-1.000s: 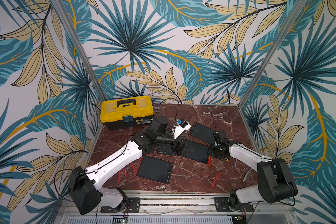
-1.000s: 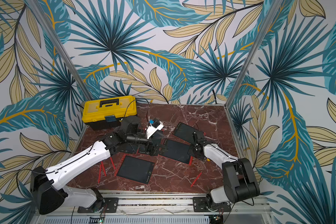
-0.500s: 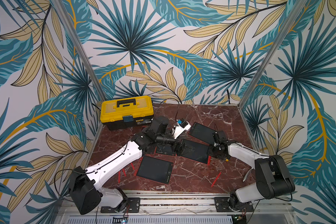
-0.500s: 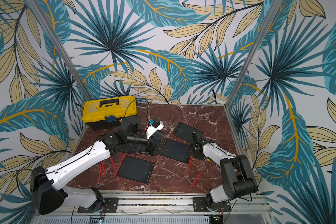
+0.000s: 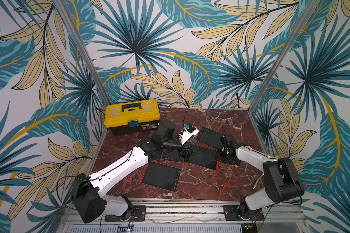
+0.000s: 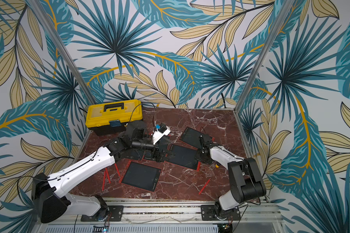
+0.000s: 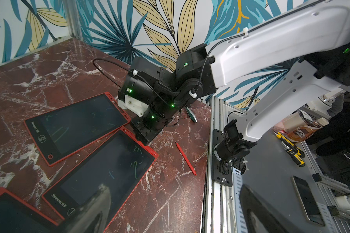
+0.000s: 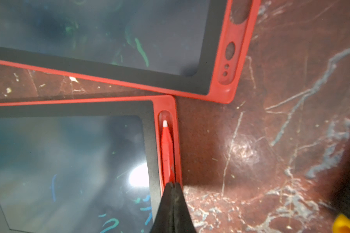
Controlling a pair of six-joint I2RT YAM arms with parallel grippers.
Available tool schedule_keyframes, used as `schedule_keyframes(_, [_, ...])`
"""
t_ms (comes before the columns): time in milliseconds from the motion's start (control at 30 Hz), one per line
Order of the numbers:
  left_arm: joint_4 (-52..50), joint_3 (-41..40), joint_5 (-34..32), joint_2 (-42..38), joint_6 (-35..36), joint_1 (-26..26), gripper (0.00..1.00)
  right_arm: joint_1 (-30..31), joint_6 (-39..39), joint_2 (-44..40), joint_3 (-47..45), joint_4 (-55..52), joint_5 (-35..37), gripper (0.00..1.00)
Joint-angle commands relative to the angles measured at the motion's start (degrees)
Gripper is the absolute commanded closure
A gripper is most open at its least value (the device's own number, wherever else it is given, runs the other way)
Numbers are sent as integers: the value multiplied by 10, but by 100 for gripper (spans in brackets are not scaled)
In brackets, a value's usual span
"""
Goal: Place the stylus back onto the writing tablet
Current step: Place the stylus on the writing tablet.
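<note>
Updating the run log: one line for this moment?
right pincer: shut, tips on stylus lying in slot of writing tablet | left pincer: open, empty

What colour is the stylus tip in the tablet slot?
White stylus tip, clearest in right wrist view.

Counter (image 5: pixel 200 182): dark red marble w/ white veins. Toolbox (image 5: pixel 132 116) (image 6: pixel 113 117): yellow lid, black base and handle, blue latch, lid shut. It stands at rear-left corner of counter, seen in both top views. Walls: palm-leaf wallpaper (image 5: pixel 133 50), teal/tan. Alum. posts (image 5: pixel 83 52) at rear corners. Alum. rail (image 5: pixel 180 207) along front edge. Off counter, left wrist view: brown-label bottle (image 7: pixel 305 129), yellow/black hand tool (image 7: pixel 291 150), phone (image 7: pixel 308 199) lying flat.
</note>
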Motion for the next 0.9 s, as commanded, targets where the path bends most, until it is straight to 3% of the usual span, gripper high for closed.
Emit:
schedule_keyframes(0, [2, 0, 1, 0, -2, -3, 1, 5, 8, 17, 7, -35, 20, 100])
schedule_keyframes(867, [1, 0, -1, -2, -3, -3, 0, 59, 33, 72, 66, -101, 101, 100])
